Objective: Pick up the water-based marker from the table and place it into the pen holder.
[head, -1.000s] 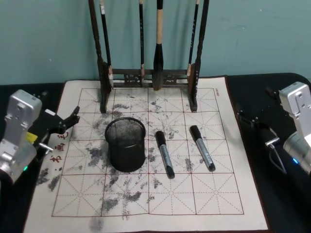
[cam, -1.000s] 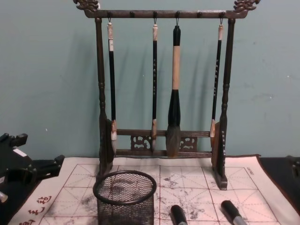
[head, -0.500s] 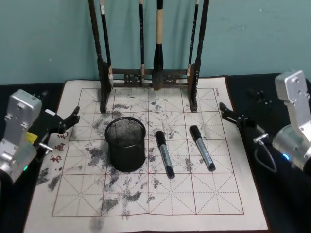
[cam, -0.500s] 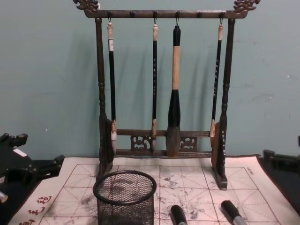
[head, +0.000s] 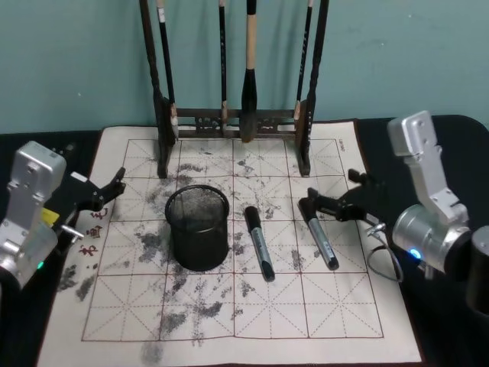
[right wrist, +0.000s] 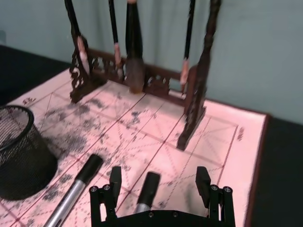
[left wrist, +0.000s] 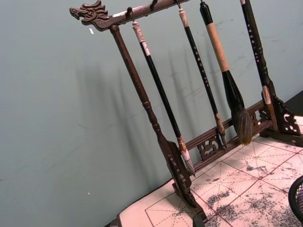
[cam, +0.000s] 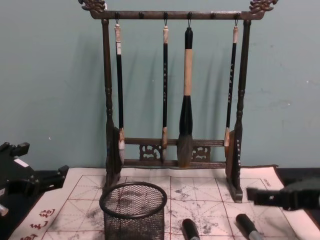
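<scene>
Two black-capped grey markers lie on the ink-stained mat, the left one and the right one. The black wire-mesh pen holder stands upright to their left, also in the chest view. My right gripper hovers open just above the right marker's cap. In the right wrist view that cap lies between the spread fingers of the right gripper, with the other marker beside it. My left gripper stays open at the mat's left edge.
A tall dark wooden brush rack with several hanging brushes stands at the back of the mat; its right foot is close behind the right marker. Dark table surface flanks the mat on both sides.
My right arm has swung in from the table's right edge, leftward over the mat, until its gripper is above the right marker. The left arm, markers and pen holder have not moved.
</scene>
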